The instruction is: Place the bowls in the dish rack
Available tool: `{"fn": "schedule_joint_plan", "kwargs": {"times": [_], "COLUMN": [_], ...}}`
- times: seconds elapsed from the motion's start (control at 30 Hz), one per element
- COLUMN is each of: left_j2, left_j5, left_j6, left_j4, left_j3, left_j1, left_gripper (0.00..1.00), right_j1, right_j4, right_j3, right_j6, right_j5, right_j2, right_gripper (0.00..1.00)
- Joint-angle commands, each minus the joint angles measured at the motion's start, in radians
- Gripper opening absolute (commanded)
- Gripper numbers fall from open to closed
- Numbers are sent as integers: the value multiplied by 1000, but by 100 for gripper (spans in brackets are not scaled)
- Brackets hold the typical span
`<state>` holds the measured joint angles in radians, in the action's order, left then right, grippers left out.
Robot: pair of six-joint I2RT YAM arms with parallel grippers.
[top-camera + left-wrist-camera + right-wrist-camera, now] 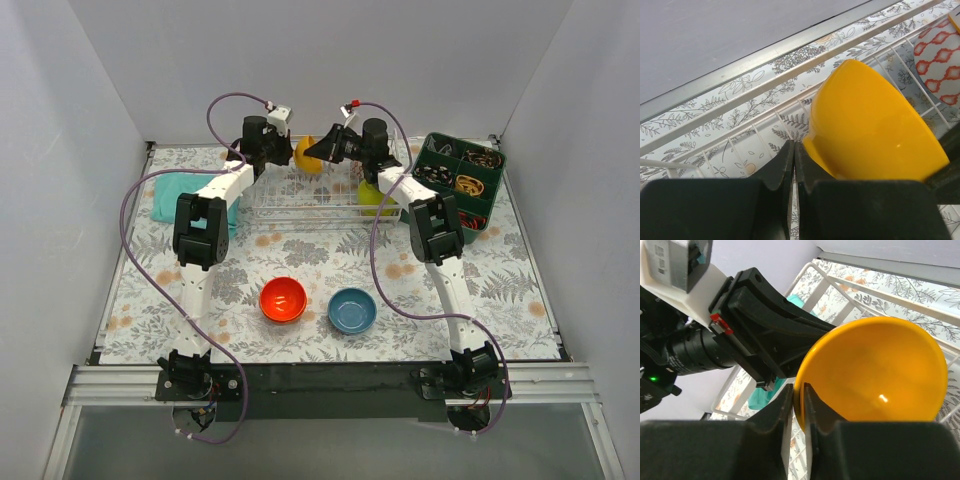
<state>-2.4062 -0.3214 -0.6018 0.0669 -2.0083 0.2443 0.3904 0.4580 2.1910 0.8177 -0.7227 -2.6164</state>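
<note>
An orange-yellow bowl (pixel 308 157) is held on edge over the back of the white wire dish rack (pixel 290 212). My right gripper (pixel 320 150) is shut on its rim (pixel 799 392). My left gripper (pixel 284 152) is shut with nothing between its fingers (pixel 794 150); the bowl's outside (pixel 870 125) lies against its right finger. A lime-green bowl (pixel 374 196) sits in the rack's right end. A red-orange bowl (pixel 283 299) and a blue bowl (pixel 352 310) stand on the table in front. A white, red-latticed bowl (pixel 942 65) shows in the rack. The other lime-green bowl is out of view.
A dark green compartment tray (pixel 430 150) of small items stands at the back right. A teal cloth (pixel 175 195) lies left of the rack. White walls close in the table on three sides.
</note>
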Motion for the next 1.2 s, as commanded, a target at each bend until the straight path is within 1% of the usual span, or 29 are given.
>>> {"fn": "schedule_joint_plan", "kwargs": {"times": [0.0,0.03,0.13,0.23,0.37,0.4,0.43,0.67,0.8,0.87,1.0,1.17], "left_j2": [70,68,68,68,68,67,67,76,90,94,96,102], "left_j5": [-44,-45,-51,-54,-56,-56,-57,-56,-58,-56,-64,-93], "left_j6": [-7,-9,-16,-30,-38,-42,-44,-58,-75,-85,-102,-130], "left_j4": [-10,-9,-9,-10,-21,-24,-26,-30,-35,-42,-47,-39], "left_j3": [-10,-13,-21,-26,-27,-26,-30,-33,-33,-36,-52,-67], "left_j1": [23,23,29,33,41,43,44,46,49,52,59,73], "left_gripper": [0,0,0,0,0,0,0,0,0,0,0,0], "right_j1": [5,1,-13,-25,-31,-31,-30,-28,-28,-28,-31,-56], "right_j4": [-38,-38,-48,-82,-104,-105,-105,-139,-150,-179,-260,-344], "right_j3": [12,12,7,-2,-7,-7,-5,-8,-34,-39,-33,-59], "right_j6": [-12,-21,-83,-118,-158,-167,-179,-224,-264,-294,-449,-564], "right_j5": [14,12,3,14,12,5,2,8,5,28,83,126], "right_j2": [-24,-21,-5,9,21,22,24,55,113,136,200,268], "right_gripper": [28,34,38,40,40,43,44,47,48,48,49,48]}}
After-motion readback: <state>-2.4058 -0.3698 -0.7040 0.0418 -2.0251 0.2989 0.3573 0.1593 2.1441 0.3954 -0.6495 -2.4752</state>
